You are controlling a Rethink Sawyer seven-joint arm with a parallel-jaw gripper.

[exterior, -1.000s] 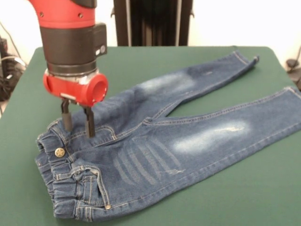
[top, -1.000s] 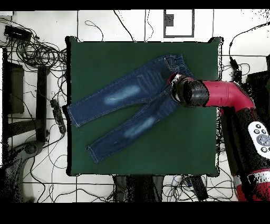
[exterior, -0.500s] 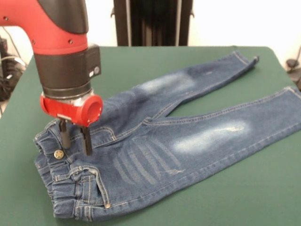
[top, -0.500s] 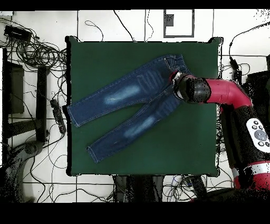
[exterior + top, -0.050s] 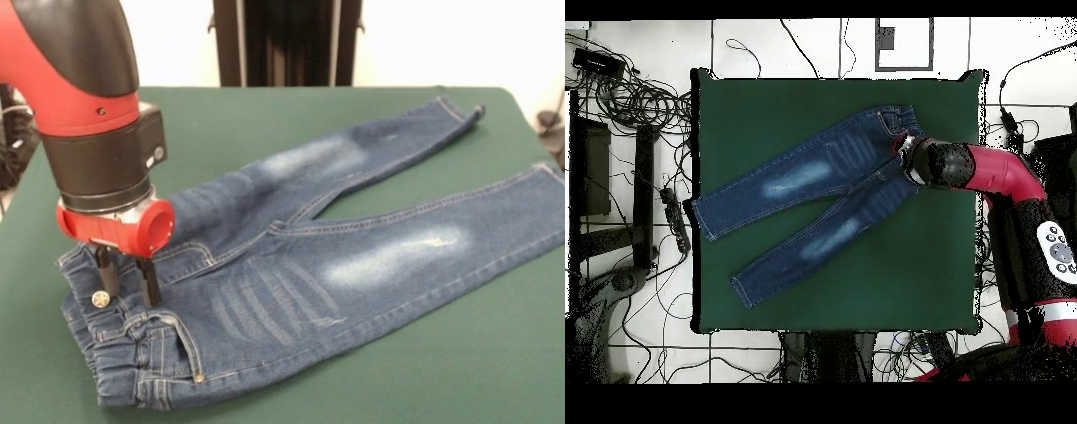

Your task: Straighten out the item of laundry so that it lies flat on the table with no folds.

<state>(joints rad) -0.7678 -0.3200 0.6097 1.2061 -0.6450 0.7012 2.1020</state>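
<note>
The item of laundry (image 5: 353, 256), a small pair of dark blue jeans with pale faded patches, lies spread on the green table (image 5: 265, 115). Its legs run to the right and its gathered waistband is at the left near edge. My gripper (image 5: 126, 278) stands upright over the waistband, open. Both fingertips rest on the denim beside the brass button (image 5: 101, 299). In the overhead view the jeans (image 5: 805, 195) lie diagonally, and the arm's wrist (image 5: 930, 163) covers the waistband end, hiding the gripper. The waistband is bunched and a pocket edge is puckered.
A black stand (image 5: 282, 40) rises behind the table's far edge. Cables (image 5: 625, 100) and dark equipment lie on the floor round the table. The waistband lies near the table edge (image 5: 978, 150) on the arm's side.
My gripper has dropped lower and moved left and nearer in the front view, down onto the waistband. The waistband and button have shifted slightly with it.
</note>
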